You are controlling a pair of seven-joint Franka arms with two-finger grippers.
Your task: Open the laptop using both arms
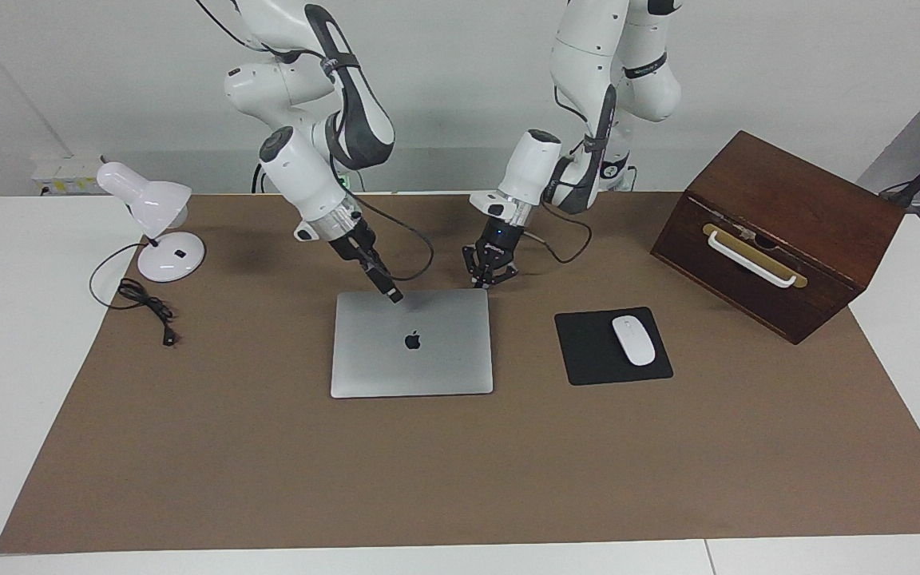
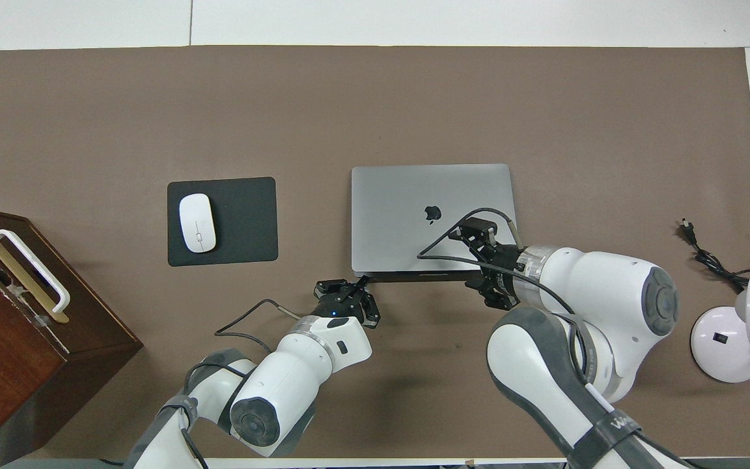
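The laptop (image 1: 428,367) lies partly open on the brown mat, its dark apple logo facing up; it also shows in the overhead view (image 2: 401,195). My right gripper (image 1: 394,296) is tilted down with its tip over the lid, close to the edge nearest the robots, and its fingers are wide open. My left gripper (image 1: 492,278) hangs low with fingers spread, just nearer to the robots than the laptop's corner toward the left arm's end (image 2: 349,286). It holds nothing.
A white mouse (image 1: 633,340) lies on a black mouse pad (image 1: 588,355) beside the laptop toward the left arm's end. A wooden box (image 1: 779,231) with a white handle stands at that end. A white desk lamp (image 1: 158,231) and its cable (image 1: 148,307) are at the right arm's end.
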